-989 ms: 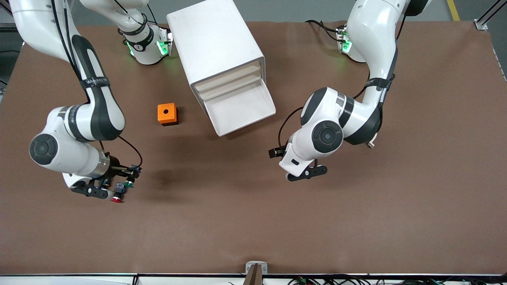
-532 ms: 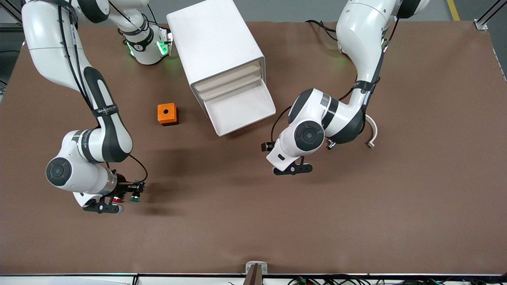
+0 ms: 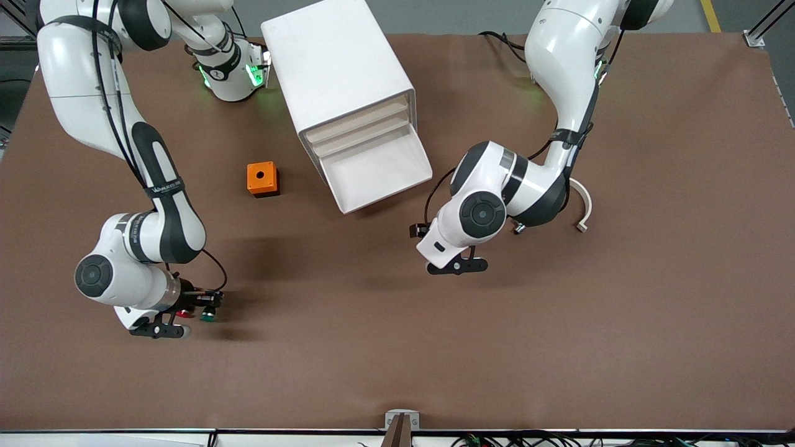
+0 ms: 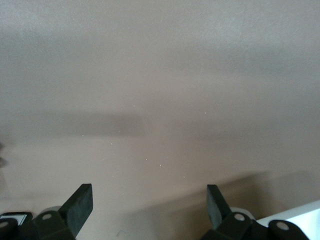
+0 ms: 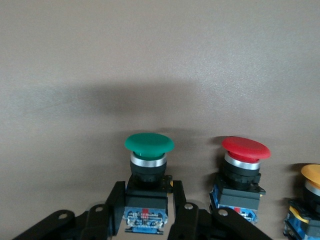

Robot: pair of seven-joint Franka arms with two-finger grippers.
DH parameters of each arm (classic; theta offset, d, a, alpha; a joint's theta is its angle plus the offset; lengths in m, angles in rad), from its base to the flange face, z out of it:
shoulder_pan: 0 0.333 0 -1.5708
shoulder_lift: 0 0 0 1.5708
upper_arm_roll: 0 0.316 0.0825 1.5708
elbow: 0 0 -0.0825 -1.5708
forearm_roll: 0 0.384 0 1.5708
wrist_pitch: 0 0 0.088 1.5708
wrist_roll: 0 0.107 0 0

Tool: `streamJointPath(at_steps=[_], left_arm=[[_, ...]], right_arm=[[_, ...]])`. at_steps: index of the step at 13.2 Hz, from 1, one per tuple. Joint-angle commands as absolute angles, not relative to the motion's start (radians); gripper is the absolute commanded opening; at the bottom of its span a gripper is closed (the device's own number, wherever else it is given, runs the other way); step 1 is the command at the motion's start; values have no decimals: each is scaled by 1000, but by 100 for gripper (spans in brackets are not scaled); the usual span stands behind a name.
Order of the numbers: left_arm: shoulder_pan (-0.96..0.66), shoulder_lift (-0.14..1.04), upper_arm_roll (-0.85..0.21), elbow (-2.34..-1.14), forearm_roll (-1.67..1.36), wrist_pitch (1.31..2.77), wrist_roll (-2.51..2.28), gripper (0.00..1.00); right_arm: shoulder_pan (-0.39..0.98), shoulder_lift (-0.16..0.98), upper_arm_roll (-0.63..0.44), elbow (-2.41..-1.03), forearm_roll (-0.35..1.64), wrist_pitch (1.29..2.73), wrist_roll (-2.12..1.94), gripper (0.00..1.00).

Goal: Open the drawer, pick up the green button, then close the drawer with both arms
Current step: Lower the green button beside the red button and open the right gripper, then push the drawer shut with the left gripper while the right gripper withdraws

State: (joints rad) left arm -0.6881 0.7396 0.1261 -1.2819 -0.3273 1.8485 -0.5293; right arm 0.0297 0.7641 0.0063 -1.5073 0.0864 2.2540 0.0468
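The drawer [image 3: 380, 171] stands pulled out of the white cabinet [image 3: 338, 68], open and empty. My right gripper [image 3: 204, 308] is shut on the black-and-blue body of the green-capped button [image 3: 208, 316], low at the table near the right arm's end. In the right wrist view the fingers [image 5: 112, 207] clamp the button [image 5: 149, 150] upright, with the right gripper [image 5: 146, 205] around its base. My left gripper [image 3: 456, 267] is open and empty over bare table, off the drawer's front. The left wrist view shows its gripper [image 4: 147, 205] with the fingers wide apart.
A red-capped button [image 3: 183, 314] stands beside the green one, also seen in the right wrist view [image 5: 245, 160], with an orange-capped button [image 5: 312, 192] past it. An orange box [image 3: 263, 179] sits beside the cabinet toward the right arm's end.
My right gripper has come down with the green button, setting it low beside the red one. My left arm has shifted a little toward the drawer.
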Motion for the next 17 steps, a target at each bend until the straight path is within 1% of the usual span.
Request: streamJointPath(at_steps=[1,2,3,5,8,15,17], left_arm=[[-712,742,127,-1287,-305,1867,-517,100],[-718,744,127,-1289,-305,1867,-517,100],[-730,744,129,-1290,-304,1867,-517,100],[-727,756,127,-1289,-305,1867,-515,100],[-733,772,127,-1290,-304,1885,-447,100],[-759,801,124,-1318,-321,1894,-491,100],[-770,804,106,-1321,-322,1894,-506,100]], right_arm=[[12,776,21,-1482,94,2250,37,88],[12,775,21,-1477,91,2249,34,99],[11,767,20,-1474,84,2247,32,100],[-9,743,21,-1471,94,2246,32,100],[-23,660,21,-1482,92,2214,28,100],[-21,421,-5,-1503,84,2002,-43,100],[-21,349,-14,-1515,81,1959,-32,100]])
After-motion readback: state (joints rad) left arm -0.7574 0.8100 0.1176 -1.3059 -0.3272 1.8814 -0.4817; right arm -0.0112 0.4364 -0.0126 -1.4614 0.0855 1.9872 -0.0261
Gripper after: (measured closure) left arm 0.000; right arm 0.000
